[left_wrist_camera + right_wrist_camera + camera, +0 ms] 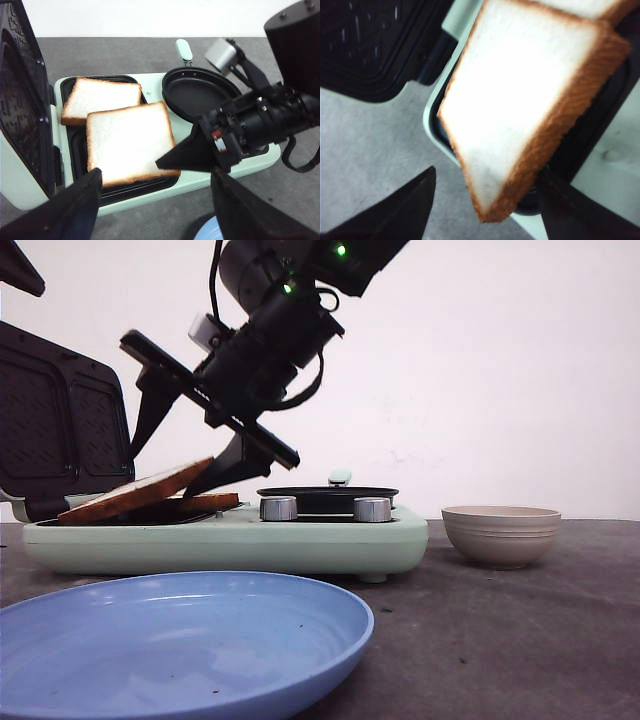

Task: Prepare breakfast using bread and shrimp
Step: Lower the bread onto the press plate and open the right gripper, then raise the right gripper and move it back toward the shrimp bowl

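Note:
Two slices of bread lie in the open sandwich press of a mint-green breakfast maker point(300, 540). The far slice point(102, 97) lies flat. The near slice point(127, 142) point(140, 490) is tilted, its pan-side end raised and overlapping the far one. My right gripper point(160, 475) point(487, 172) is open around that raised end, with one finger point(190, 150) right at its crust edge; whether it touches I cannot tell. My left gripper point(160, 210) hangs open and empty in front of the machine. The shrimp are out of view.
The press's black lid point(60, 430) stands upright at the left. A round black pan point(200, 92) sits in the machine's other half, with two metal knobs point(278, 508) below it. A blue plate point(180, 640) lies in front and a beige bowl point(500, 533) to the right.

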### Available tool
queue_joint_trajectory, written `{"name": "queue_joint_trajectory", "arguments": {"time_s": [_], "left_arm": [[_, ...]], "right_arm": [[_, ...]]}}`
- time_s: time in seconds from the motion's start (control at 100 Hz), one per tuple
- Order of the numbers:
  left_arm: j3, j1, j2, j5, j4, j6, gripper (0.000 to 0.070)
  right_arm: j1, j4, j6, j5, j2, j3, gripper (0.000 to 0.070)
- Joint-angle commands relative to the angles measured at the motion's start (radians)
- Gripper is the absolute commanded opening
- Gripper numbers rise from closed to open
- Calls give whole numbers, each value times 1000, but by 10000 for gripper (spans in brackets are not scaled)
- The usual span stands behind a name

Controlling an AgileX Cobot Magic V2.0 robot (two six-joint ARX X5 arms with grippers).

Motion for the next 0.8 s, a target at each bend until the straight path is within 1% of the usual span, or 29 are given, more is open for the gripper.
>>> {"name": "queue_joint_trajectory", "arguments": {"time_s": [0.0,0.1,0.29,0.45,0.55,0.67,0.79], "left_arm": [[6,-2,4,1,12,9,358],[6,-2,4,1,12,9,358],[6,-2,4,1,12,9,358],[6,-2,3,1,12,9,358],[6,-2,3,1,12,9,358],[6,-2,3,0,12,9,358],[6,-2,3,0,12,9,358]], "right_arm": [[10,-17,-39,8,21,35,388],[8,-67,-63,26,21,53,389],[8,-90,-84,31,21,53,389],[8,-92,-116,60,20,60,388],[-5,-125,-134,76,13,80,388],[-27,-190,-178,89,-5,104,388],[-50,-225,-250,147,-50,104,388]]}}
